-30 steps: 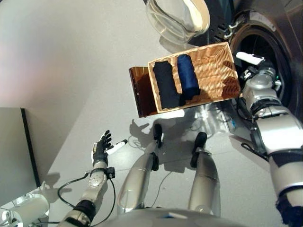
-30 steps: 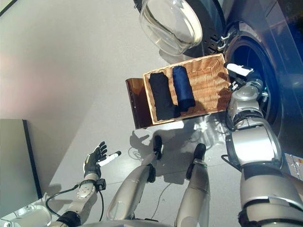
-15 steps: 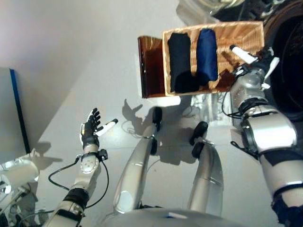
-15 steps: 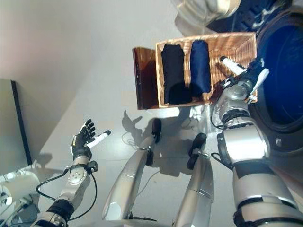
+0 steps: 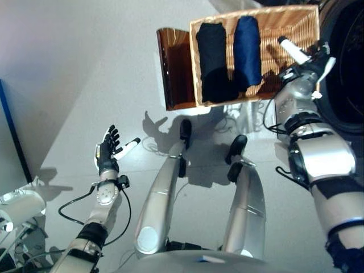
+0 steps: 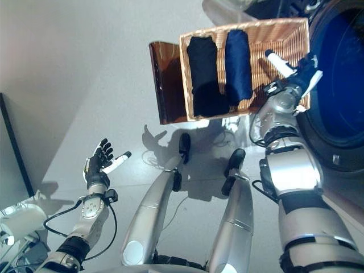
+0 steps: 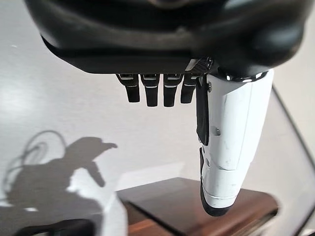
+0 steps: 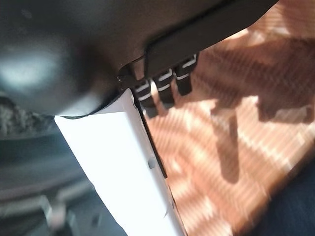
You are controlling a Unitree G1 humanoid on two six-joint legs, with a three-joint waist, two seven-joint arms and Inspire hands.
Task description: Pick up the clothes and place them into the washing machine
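Clothes wait rolled in the basket while the right hand hangs over its bare end.

Nearest, well short of the basket, the left hand (image 5: 107,157) is held up idle over the floor, fingers spread and holding nothing. Farther on, the right hand (image 5: 307,60) sits above the basket's (image 5: 284,20) empty woven end, fingers relaxed and gripping nothing. Inside the basket, away from that hand, the black roll (image 5: 215,51) and the blue roll (image 5: 247,42) lie side by side, touching. Just past the basket gapes the washing machine drum (image 6: 341,74). My worry: reaching for the blue roll, the fingers may snag the black one too, or tip the basket off its brown stand (image 5: 176,71).
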